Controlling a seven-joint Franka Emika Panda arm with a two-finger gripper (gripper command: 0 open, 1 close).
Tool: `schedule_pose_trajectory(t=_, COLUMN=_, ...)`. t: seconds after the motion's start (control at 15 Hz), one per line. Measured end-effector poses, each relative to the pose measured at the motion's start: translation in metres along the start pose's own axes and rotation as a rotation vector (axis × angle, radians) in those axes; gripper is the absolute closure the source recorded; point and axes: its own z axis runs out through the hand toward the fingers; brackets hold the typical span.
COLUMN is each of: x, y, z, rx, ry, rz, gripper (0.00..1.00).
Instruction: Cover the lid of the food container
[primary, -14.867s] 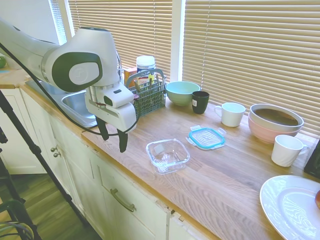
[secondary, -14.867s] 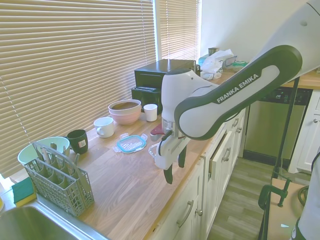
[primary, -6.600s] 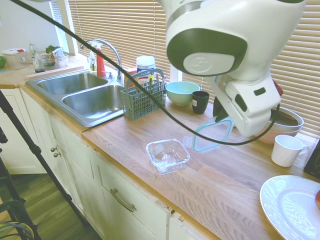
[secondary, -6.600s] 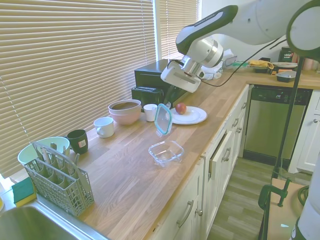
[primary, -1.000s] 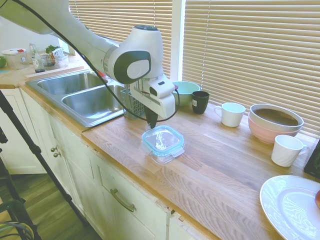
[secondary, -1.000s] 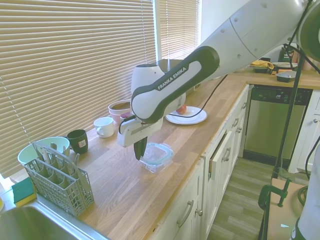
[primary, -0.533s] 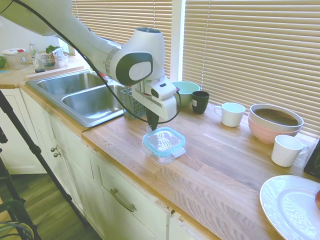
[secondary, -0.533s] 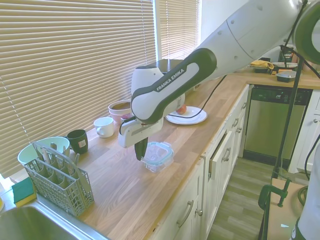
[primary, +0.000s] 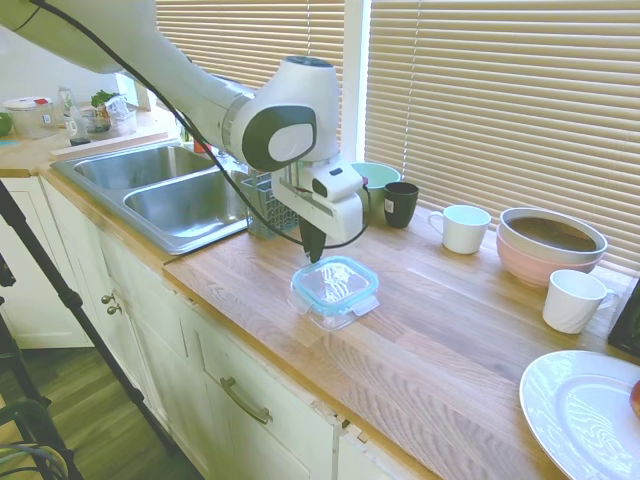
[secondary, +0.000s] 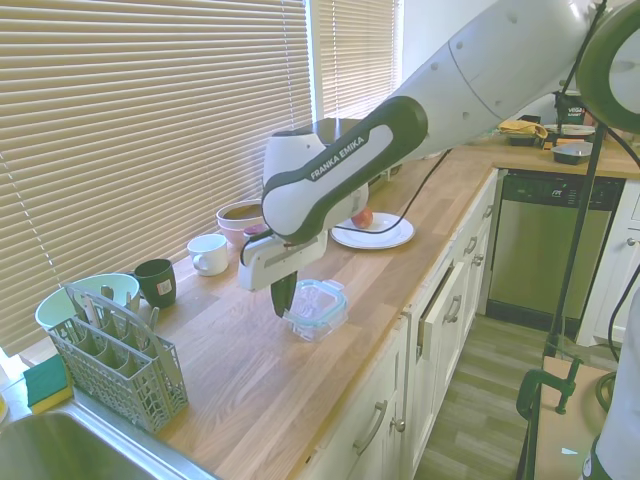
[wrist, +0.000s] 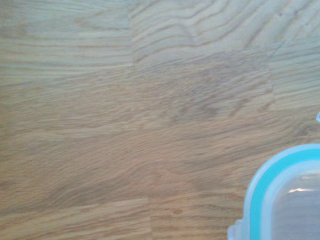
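Fingers of the gripper (primary: 313, 249) look pressed together, holding nothing, right beside the lid (primary: 335, 282). The lid sits flat on the food container (primary: 336, 307), so the job looks done. Both rest near the front edge of the wooden counter (primary: 450, 340), by a sink (primary: 185, 205) and window blinds (primary: 500, 90).

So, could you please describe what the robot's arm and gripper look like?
The arm is glossy white with rounded joints and dark grey-green panels; one panel reads FRANKA EMIKA in white letters. A black cable runs along it. The gripper has a boxy white body with dark, narrow fingers.
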Motion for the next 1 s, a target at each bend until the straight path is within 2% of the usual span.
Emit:
schedule_pose_trajectory(t=0.2, x=0.0065, y=-0.0016, z=0.0013, rx=-0.009, ry=-0.005, rz=-0.004, gripper=1.00)
schedule_pose_trajectory(t=0.27, x=0.0076, y=-0.0020, z=0.0015, rx=-0.011, ry=-0.006, rz=-0.005, gripper=0.00)
schedule_pose_trajectory(t=1.0, x=0.0122, y=0.0008, z=-0.0038, rx=-0.010, ry=-0.004, rz=-0.030, gripper=0.00)
